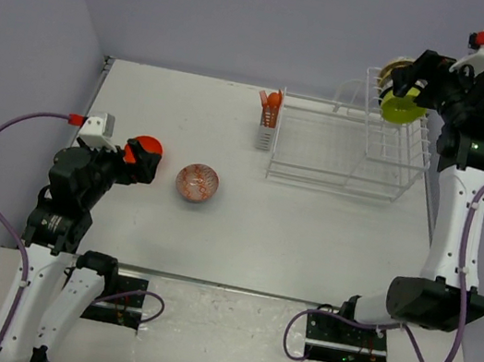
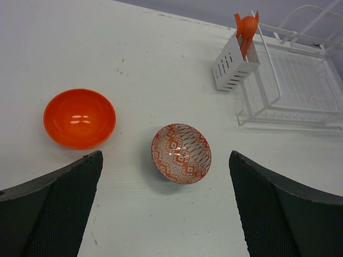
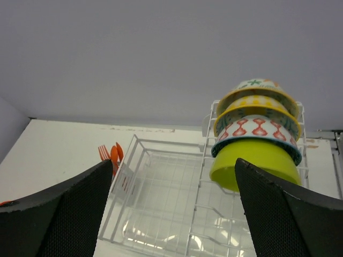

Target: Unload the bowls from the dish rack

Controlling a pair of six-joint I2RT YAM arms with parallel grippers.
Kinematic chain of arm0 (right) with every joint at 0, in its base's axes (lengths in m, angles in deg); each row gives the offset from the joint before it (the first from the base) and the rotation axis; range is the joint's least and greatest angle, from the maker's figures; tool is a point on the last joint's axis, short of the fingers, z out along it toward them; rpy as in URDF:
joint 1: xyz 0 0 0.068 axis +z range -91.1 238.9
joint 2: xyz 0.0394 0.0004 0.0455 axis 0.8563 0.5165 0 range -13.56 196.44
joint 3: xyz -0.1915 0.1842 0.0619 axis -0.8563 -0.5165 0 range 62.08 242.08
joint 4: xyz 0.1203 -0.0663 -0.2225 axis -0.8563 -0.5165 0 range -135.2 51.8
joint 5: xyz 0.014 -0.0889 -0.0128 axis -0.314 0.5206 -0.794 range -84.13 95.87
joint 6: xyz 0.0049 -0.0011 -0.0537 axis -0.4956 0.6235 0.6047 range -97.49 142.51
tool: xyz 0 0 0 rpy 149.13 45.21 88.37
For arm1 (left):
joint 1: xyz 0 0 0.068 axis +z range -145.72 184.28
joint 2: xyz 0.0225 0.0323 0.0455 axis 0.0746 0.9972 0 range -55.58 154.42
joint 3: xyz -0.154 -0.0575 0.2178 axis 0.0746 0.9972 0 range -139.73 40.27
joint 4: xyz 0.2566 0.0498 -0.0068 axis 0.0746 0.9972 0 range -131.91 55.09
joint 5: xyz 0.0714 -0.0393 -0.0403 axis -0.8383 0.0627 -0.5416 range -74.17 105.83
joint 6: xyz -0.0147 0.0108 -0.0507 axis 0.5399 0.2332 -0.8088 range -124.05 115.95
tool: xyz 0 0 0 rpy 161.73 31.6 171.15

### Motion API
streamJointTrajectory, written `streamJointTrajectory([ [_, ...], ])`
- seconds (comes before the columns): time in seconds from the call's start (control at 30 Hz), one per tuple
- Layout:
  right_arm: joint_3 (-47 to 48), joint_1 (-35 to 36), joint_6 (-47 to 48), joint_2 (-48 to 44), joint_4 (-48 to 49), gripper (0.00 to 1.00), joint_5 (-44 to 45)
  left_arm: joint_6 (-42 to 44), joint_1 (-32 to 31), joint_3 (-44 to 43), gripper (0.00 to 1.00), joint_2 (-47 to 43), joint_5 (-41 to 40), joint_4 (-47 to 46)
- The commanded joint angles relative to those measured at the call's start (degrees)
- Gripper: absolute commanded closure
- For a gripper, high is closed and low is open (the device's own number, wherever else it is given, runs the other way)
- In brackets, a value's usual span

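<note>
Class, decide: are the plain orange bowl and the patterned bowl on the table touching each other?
Apart. The left wrist view shows a strip of bare table between the plain orange bowl and the patterned bowl.

A bunch of orange utensils (image 1: 273, 102) stands upright near the far edge of the table (image 1: 307, 239), about midway along it, heads up. The right wrist view shows a fork (image 3: 103, 152) and a spoon (image 3: 114, 156) among them, close side by side. The table is white and matte, with a few small dark specks visible in the left wrist view. Plain pale lavender walls (image 1: 253, 14) rise along its far and left edges.
</note>
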Motion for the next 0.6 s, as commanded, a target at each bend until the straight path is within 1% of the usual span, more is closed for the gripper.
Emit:
streamJointTrajectory([
  [0.0,10.9,-0.4,4.8,5.4,-7.1,0.03,3.5,1.6,-0.4,0.9,0.00,0.5,0.9,-1.7],
  [0.03,13.6,-0.6,5.1,5.4,-8.5,0.02,3.9,1.6,-0.4,0.9,0.00,0.6,0.9,-1.7],
  [0.1,18.2,-1.9,5.6,9.2,-10.9,0.04,1.5,1.6,-0.4,0.9,0.00,0.9,0.9,-1.7],
  [0.13,22.4,-2.5,5.3,10.6,-13.3,0.07,-0.5,1.6,-0.4,0.9,0.00,0.8,0.9,-1.6],
  [0.17,24.1,-3.0,4.9,13.4,-14.1,0.09,-2.2,1.6,-0.4,0.9,0.00,0.8,0.9,-1.6],
  [0.23,28.0,-3.3,4.7,15.8,-15.0,0.13,-4.4,1.6,-0.4,0.9,0.00,0.7,0.9,-1.7],
  [0.3,30.5,-3.3,4.1,18.3,-15.1,0.11,-4.7,1.6,-0.5,0.9,0.00,0.7,0.6,-1.6],
  [0.33,32.3,-3.3,3.9,19.0,-15.0,0.08,-4.6,1.6,-0.6,0.9,0.00,0.7,0.6,-1.6],
  [0.4,34.6,-3.3,2.9,21.1,-13.7,0.05,-4.2,1.6,-0.8,0.9,0.00,0.7,0.2,-1.4],
  [0.47,36.3,-3.4,1.1,22.8,-12.2,0.04,-3.8,1.6,-0.8,0.8,0.00,0.7,0.2,-1.3],
  [0.5,38.8,-3.4,0.5,24.8,-11.8,0.02,-3.5,1.6,-0.9,0.8,0.00,0.8,0.2,-1.3],
  [0.57,41.8,-3.4,-1.4,27.0,-11.6,0.01,-2.5,1.5,-1.1,0.6,0.00,0.7,-0.4,-0.9],
])
